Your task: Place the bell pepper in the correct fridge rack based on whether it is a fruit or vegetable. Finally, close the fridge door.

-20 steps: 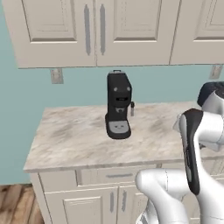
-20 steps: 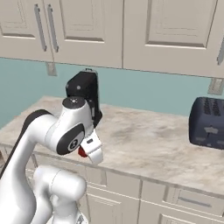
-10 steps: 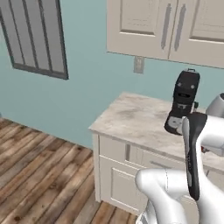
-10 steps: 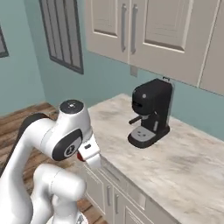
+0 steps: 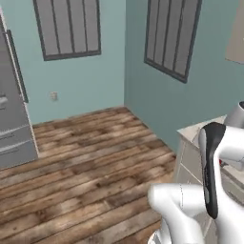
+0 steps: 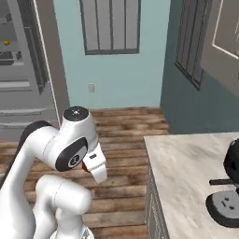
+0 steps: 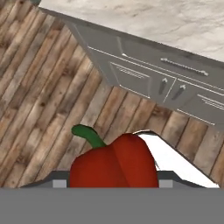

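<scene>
Insp. A: Gripper [image 7: 114,186] clamped on the bell pepper [image 7: 114,166] in hand view; glossy red, lobed, curved green stem. Fingertips themselves hidden behind the fruit, so grip read from how it sits. In right base view just a red sliver by the white wrist [image 6: 95,163].

Insp. B: Change vs. prior frames?

Insp. A: Whole scene shifted, so base/cam turned, not the objects. 0.5 s ago: upper cabinets and coffee machine mid-frame. Now: teal walls, grey louvred shutters [image 5: 67,27], plank wood floor [image 5: 81,167]. Coffee machine [image 6: 228,191] pushed to right edge of right base view, cut off.

Insp. B: Fridge?

Insp. A: Grey fridge [image 6: 21,65] at far left, partly cropped; pale shelves seen inside in right base view, one small yellow item, too small to ID. Left base view shows grey panel w/ dark vertical handle [image 5: 16,64].

Insp. B: Surfaces?

Insp. A: Marble-veined countertop [image 6: 186,168], flat grey cabinet fronts w/ bar handles [image 7: 166,85] below it. Pepper well apart from fridge.
</scene>
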